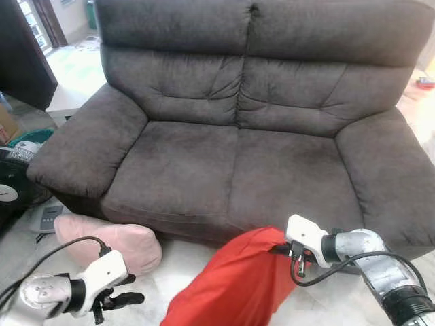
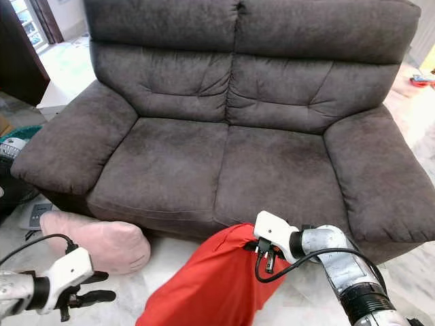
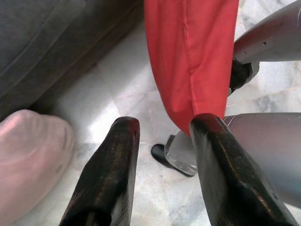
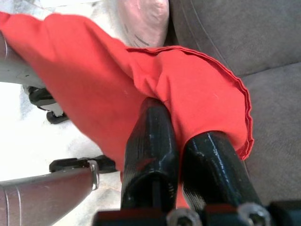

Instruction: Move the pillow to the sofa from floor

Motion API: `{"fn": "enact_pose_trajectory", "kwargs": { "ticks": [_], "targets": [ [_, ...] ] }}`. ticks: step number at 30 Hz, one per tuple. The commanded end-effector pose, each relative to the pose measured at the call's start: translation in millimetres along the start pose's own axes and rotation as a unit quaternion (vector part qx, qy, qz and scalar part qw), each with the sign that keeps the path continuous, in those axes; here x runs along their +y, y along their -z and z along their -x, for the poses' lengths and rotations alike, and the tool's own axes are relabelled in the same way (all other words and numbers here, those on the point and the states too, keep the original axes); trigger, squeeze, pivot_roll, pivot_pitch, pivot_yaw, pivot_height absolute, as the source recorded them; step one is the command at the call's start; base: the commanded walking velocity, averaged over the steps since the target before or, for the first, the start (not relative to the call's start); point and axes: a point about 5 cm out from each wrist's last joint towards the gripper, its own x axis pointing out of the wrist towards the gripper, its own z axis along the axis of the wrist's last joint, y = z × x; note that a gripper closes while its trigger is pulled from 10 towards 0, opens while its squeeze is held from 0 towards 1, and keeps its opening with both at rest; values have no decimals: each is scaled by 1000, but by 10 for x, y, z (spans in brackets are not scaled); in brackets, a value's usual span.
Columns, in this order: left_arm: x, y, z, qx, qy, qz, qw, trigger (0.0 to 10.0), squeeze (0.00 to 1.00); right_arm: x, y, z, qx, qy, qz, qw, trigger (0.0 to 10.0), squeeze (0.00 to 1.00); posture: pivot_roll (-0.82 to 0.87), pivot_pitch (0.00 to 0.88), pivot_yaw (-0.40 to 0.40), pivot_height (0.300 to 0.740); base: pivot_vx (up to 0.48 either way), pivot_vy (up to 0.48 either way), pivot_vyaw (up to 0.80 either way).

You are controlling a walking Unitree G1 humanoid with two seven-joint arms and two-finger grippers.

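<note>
Items counted: one dark grey sofa (image 1: 238,156) with two seat cushions, two pillows, two grippers.

The red pillow (image 1: 231,285) hung at 6 o'clock in the head views, its top corner raised to the front edge of the sofa seat and its lower end trailing toward 7 o'clock, out of frame. Its long axis ran on a diagonal, from 1 o'clock at the held corner down to 7 o'clock. It was off the seat, in front of the sofa, with the marble floor (image 1: 177,272) beneath it.

The right gripper (image 4: 183,155) was at the pillow's top corner, at about 5 o'clock in the head views. The right wrist view showed its two black fingers (image 4: 150,146) pressed close together on a fold of the red cloth, pinching it near the hemmed edge.

The pink pillow (image 1: 112,243) lay on the floor at 8 o'clock, against the sofa base below the left armrest. Its long axis ran roughly 9 to 3 o'clock.

The left gripper (image 1: 126,291) hovered at 7 o'clock, just in front of the pink pillow and apart from it. Its fingers (image 3: 108,174) were spread with nothing between them; floor and the red pillow's lower end were seen through the gap.

A fan (image 1: 10,187) and a grey remote-like device (image 1: 49,217) sat at 9 o'clock beside the sofa.
</note>
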Motion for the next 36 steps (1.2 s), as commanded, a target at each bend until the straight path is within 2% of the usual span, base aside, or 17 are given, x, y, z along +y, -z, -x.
{"fn": "enact_pose_trajectory", "kwargs": {
  "ticks": [1, 5, 8, 15, 20, 25, 32, 36],
  "targets": [
    [-37, 39, -71, 1, 2, 1, 1000, 10000, 1000, -114, -240, 71, -40, 21, 37, 998, 10000, 0, 189, 38, -19, 740, 0, 0, 0],
    [-56, 98, -210, -5, -12, 15, 1000, 10000, 1000, -130, -307, 66, -48, 24, 47, 997, 10000, 0, 183, 32, -21, 740, 0, 0, 0],
    [-68, 42, -303, -23, -7, 23, 999, 10000, 1000, -137, -388, 46, -65, 29, 54, 996, 10000, 0, 181, 24, -20, 740, 0, 0, 0],
    [-64, 87, -426, -15, -7, -2, 1000, 10000, 1000, -101, -510, 17, -83, 19, 68, 994, 10000, 0, 175, 9, -18, 740, 0, 0, 0],
    [-60, 189, -399, 9, -2, -11, 1000, 10000, 1000, -102, -552, 33, -89, 16, 72, 993, 10000, 0, 176, 8, -16, 740, 0, 0, 0],
    [-10, 299, -334, 44, -10, -42, 998, 10000, 1000, -94, -564, 39, -89, 13, 73, 993, 10000, 0, 177, 15, -17, 740, 0, 0, 0],
    [127, 142, -210, 19, -27, -57, 998, 10000, 1000, -39, -497, 23, -68, -5, 70, 995, 10000, 0, 183, 36, -25, 740, 0, 0, 0],
    [215, 57, -94, 16, -20, -68, 997, 10000, 1000, -36, -525, 32, -74, -6, 72, 995, 10000, 0, 189, 40, -25, 740, 0, 0, 0]
  ]
}}
